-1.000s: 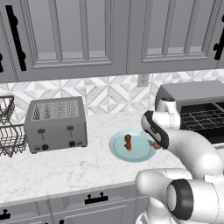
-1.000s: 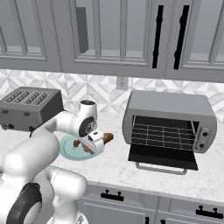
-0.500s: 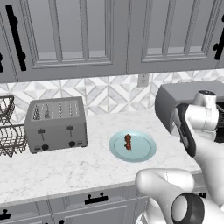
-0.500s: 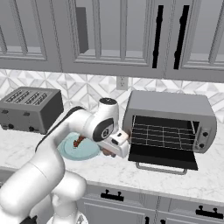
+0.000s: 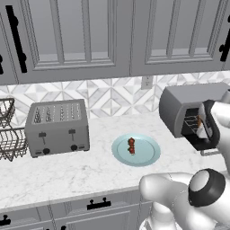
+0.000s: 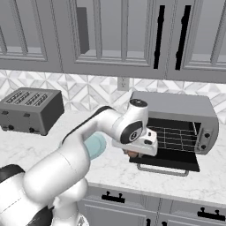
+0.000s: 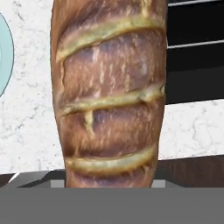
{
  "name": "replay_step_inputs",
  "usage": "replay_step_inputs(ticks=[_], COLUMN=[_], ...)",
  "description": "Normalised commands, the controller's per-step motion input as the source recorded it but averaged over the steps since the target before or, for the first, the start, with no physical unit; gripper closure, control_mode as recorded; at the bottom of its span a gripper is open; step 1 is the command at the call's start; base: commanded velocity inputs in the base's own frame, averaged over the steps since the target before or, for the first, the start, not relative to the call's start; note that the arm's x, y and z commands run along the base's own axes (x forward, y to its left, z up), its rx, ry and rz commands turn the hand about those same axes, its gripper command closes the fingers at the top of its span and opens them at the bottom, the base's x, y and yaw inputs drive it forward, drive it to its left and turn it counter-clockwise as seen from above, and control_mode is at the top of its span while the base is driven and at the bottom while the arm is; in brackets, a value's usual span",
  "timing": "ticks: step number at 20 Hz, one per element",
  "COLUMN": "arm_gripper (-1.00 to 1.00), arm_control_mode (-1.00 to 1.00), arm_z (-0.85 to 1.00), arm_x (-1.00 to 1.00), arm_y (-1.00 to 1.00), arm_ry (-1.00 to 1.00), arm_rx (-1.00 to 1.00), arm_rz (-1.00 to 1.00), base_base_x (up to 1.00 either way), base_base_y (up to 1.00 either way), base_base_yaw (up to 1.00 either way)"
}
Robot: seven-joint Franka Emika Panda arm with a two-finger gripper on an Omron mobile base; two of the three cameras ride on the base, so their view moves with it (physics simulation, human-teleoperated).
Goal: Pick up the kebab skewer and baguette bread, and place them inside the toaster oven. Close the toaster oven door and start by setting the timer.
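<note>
From my remote station, I am watching a light grey slot toaster (image 5: 57, 127) sitting at the left of the white marble counter (image 5: 67, 173), while the thin kebab skewer of red and dark brown chunks (image 5: 131, 146) is lying on the round teal plate (image 5: 146, 157) at the middle. Further right, the gripper (image 6: 132, 153) is clamping the golden-brown baguette bread (image 7: 111, 94) between its fingers, just in front of the dark grey toaster oven (image 6: 176, 106), whose black glass toaster oven door (image 6: 170, 163) is hanging open, flat over the counter.
</note>
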Motion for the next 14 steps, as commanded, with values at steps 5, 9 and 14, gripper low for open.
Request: replay_step_inputs(ticks=[5, 9, 14], arm_gripper=[1.00, 1.00, 1.00], arm_control_mode=[-1.00, -1.00, -1.00], arm_z=[0.05, 0.00, -0.18], arm_x=[0.30, 0.47, 0.28], arm_y=[-0.16, -0.06, -0.14], arm_ry=[0.03, 0.06, -0.04], arm_rx=[0.00, 0.02, 0.03], arm_rz=[0.27, 0.09, 0.02], base_base_x=[0.00, 0.00, 0.00], base_base_y=[0.00, 0.00, 0.00], base_base_yaw=[0.00, 0.00, 0.00])
